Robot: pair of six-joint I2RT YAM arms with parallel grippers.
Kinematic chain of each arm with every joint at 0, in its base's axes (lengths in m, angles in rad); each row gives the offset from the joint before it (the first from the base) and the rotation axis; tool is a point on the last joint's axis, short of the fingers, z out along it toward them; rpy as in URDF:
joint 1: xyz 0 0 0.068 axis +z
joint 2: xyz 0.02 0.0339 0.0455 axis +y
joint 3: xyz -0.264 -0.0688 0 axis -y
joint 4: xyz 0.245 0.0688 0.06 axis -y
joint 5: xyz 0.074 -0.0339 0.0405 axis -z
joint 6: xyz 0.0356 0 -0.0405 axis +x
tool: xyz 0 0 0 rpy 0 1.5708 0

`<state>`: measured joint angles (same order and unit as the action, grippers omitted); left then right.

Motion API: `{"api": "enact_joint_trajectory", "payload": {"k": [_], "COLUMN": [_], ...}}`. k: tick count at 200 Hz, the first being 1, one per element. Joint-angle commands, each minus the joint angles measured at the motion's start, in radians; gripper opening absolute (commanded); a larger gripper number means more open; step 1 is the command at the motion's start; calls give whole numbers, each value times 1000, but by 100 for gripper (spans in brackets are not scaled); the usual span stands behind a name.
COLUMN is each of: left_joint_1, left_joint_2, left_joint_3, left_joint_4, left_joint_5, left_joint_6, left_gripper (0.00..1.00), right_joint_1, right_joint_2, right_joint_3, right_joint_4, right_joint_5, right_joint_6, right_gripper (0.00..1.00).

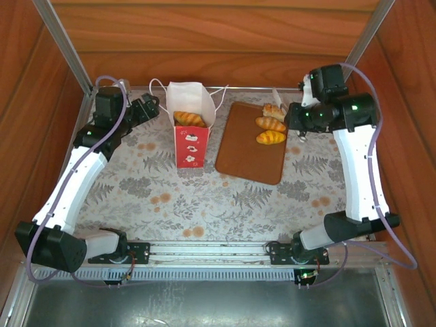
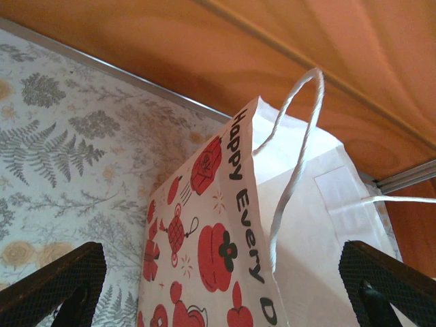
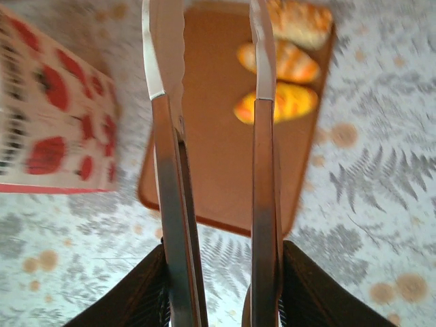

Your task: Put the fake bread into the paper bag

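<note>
Two grippers: left gripper (image 2: 221,276) jaws wide open beside paper bag (image 2: 204,252), holding nothing; right gripper (image 3: 221,286) clamped on metal tongs (image 3: 167,170).

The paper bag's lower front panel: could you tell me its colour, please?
The panel is red with white marks; the top external view shows it best.

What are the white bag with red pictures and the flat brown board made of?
The white bag with red pictures looks like thin matte paper: sharp folds, string handles. The flat brown board looks smooth and evenly brown, maybe wood or plastic; I can't tell which.
</note>
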<state>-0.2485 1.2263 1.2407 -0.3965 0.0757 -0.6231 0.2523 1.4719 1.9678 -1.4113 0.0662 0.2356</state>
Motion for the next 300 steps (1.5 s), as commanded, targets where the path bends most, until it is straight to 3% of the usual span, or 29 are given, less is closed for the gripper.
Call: {"api": "enact_joint_trajectory", "payload": {"k": [1,35,86,171,208,257,300], "left_joint_1": [9,11,21,30,31,31,31], "left_joint_2": [-17,-29,-48,-16,-22,-51,-42], "left_joint_3": [-15,-24,-38,-11,-16,-38,-35], "left_joint_4": [4,4,4,4,5,8,13], "left_joint_5": [-12,-13,-18,41,36,12,5], "left_joint_6": [30,40,60,54,53,39,37], "left_gripper": [94,94,94,94,94,94,94], "right_joint_1": [-47,-81,-88,-111,-113,-118,-120], "right_joint_2": [-59,-59,-20,-82,-66,-37,-7], "right_joint_3": [-130,-314,-422,-653,-743,-741,-709], "right_joint_4": [82,159,170,446,590,737,713], "right_joint_5": [-11,34,120,175,244,330,330], "right_joint_6": [-78,-188,-334,-733,-1014,-1209,-1235], "right_gripper": [42,43,43,44,44,45,45]}}
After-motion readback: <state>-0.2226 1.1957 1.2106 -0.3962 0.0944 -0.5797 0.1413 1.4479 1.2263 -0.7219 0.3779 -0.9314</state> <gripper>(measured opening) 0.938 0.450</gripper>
